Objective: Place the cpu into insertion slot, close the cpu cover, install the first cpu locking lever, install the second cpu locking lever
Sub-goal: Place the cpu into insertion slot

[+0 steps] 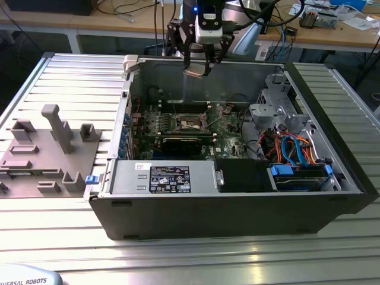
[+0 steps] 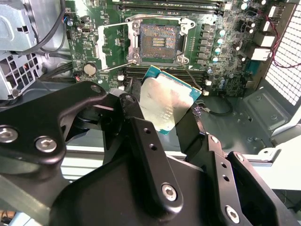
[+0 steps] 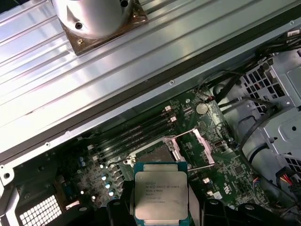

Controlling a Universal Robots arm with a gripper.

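I saw the open case [image 1: 208, 208] sitting across the middle of the exterior view, with the motherboard [image 1: 230, 134] inside it. At that view's upper centre, the gripper [image 1: 196, 66] clamped the cpu [image 1: 195, 70] by its edges, well above the slot [image 1: 191, 123]. The slot's cover [image 2: 113, 43] lay flipped open.

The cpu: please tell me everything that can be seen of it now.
The cpu is a small, flat, square chip. In the first wrist view its top is silver-grey metal with print, edged by a green board; in the second wrist view its other face looks pale and shiny. The gripper holds it tilted by two opposite edges, in the air above the open computer case. It is apart from the insertion slot, which lies bare on the motherboard below.
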